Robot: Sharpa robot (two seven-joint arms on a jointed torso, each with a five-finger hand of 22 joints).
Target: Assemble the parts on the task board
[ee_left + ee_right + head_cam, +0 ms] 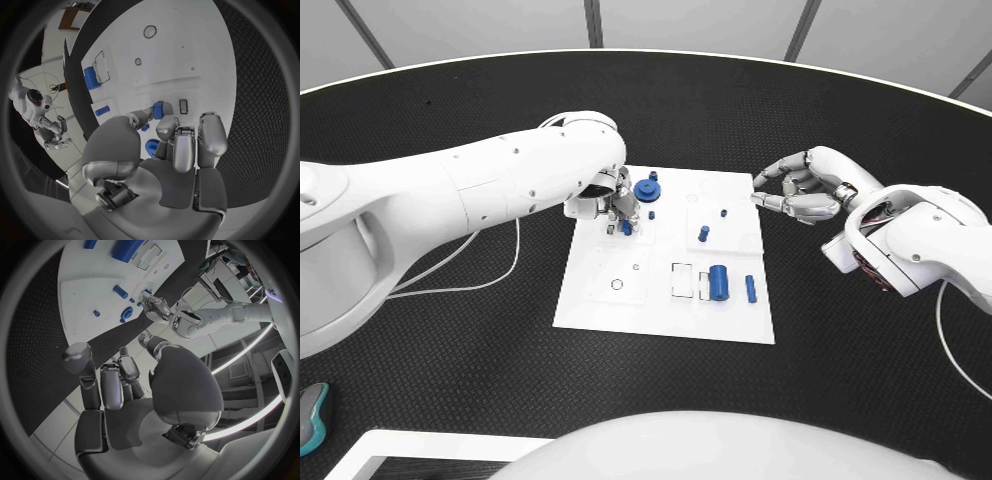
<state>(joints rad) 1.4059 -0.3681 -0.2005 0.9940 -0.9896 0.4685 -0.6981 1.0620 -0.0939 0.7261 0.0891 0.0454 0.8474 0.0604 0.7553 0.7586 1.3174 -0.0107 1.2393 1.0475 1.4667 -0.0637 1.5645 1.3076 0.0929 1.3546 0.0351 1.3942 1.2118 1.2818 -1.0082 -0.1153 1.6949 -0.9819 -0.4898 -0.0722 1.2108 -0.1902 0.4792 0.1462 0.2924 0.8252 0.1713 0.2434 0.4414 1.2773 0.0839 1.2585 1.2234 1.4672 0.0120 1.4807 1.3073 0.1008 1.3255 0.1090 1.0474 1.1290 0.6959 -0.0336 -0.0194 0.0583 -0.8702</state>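
**Covered, cropped and too small to read**

In the head view the left hand (615,205) is largely hidden under its own white arm, and it covers the task board (733,320) corner beneath. A small blue part (626,227) at its fingertips is half covered; whether the fingers pinch it cannot be told. In the left wrist view the fingers (187,145) hide most of a blue gear-like part (152,148). A teal object (310,415) is cut off by the picture's left edge.
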